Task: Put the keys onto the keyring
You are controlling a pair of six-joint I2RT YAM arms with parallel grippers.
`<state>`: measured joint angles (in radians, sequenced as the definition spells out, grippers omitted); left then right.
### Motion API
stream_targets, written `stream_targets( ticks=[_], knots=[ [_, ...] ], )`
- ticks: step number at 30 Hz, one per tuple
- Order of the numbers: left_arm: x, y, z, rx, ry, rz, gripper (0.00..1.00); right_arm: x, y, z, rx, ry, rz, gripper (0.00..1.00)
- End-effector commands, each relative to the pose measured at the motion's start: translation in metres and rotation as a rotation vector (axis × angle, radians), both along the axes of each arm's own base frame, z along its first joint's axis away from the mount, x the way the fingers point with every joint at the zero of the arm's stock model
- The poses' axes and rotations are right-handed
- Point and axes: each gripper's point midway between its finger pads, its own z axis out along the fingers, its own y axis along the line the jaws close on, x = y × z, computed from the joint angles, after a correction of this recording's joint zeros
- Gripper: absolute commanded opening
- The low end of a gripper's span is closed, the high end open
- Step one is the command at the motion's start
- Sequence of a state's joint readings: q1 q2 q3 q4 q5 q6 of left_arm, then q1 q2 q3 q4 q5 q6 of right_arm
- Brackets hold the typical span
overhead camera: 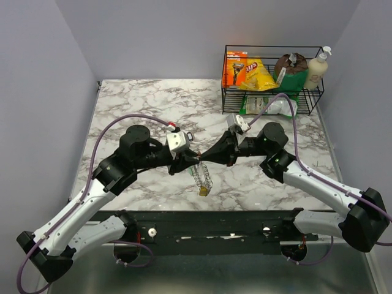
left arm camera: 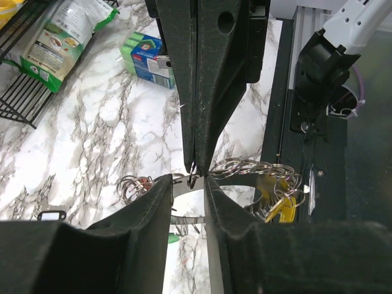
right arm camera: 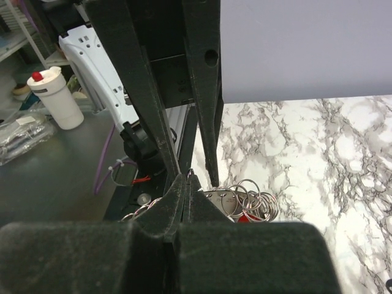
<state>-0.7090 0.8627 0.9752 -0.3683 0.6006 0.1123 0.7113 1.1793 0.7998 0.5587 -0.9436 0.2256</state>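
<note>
The keyring [overhead camera: 203, 176] is a silvery band strung with many small wire rings and a yellow-gold piece [overhead camera: 203, 192]. In the left wrist view the keyring [left arm camera: 245, 166] runs across the frame, with the yellow piece [left arm camera: 278, 209] at its right, a red key head [left arm camera: 145, 184] at its left and a green bit [left arm camera: 174, 237] below. My left gripper [left arm camera: 188, 184] is closed to a narrow gap around the band. My right gripper [right arm camera: 188, 177] meets it tip to tip, shut on one small wire ring [left arm camera: 193, 176]. The red head also shows in the right wrist view [right arm camera: 248, 215].
A black wire basket [overhead camera: 318, 92] at the back right holds a razor pack, a chip bag [overhead camera: 256, 75] and a soap bottle [overhead camera: 318, 66]. A snack bag [left arm camera: 58, 40] and a blue-green pack [left arm camera: 147, 58] lie before it. A small white clip [left arm camera: 52, 215] lies on the marble.
</note>
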Motion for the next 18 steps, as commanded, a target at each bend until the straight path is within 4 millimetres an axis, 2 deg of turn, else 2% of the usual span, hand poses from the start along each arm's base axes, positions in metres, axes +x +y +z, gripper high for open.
stream_targets(
  ticks=[1,5,10,14,17,18],
  knots=[
    [0.004,-0.0038,0.0091,-0.006,-0.015,-0.002,0.3,-0.0028,-0.0013,0.0185,0.028,-0.054,0.021,0.01],
    [0.0058,-0.0061,0.0074,0.008,-0.001,-0.005,0.2,-0.0026,-0.0017,0.0183,0.028,-0.053,0.016,0.01],
    [0.0071,-0.0072,0.0089,0.014,-0.002,-0.008,0.0,-0.0029,-0.0015,0.0199,0.03,-0.054,0.02,0.01],
    [0.0055,-0.0086,0.0113,-0.01,-0.01,-0.014,0.0,-0.002,-0.0012,0.0187,0.031,-0.051,0.016,0.01],
    [0.0049,-0.008,0.0119,-0.042,-0.019,-0.004,0.0,0.0006,-0.0025,0.0211,0.042,-0.046,-0.013,0.13],
    [0.0053,-0.0078,0.0113,-0.053,-0.017,0.005,0.0,0.0049,-0.0034,0.0213,0.048,-0.041,-0.047,0.28]
  ],
)
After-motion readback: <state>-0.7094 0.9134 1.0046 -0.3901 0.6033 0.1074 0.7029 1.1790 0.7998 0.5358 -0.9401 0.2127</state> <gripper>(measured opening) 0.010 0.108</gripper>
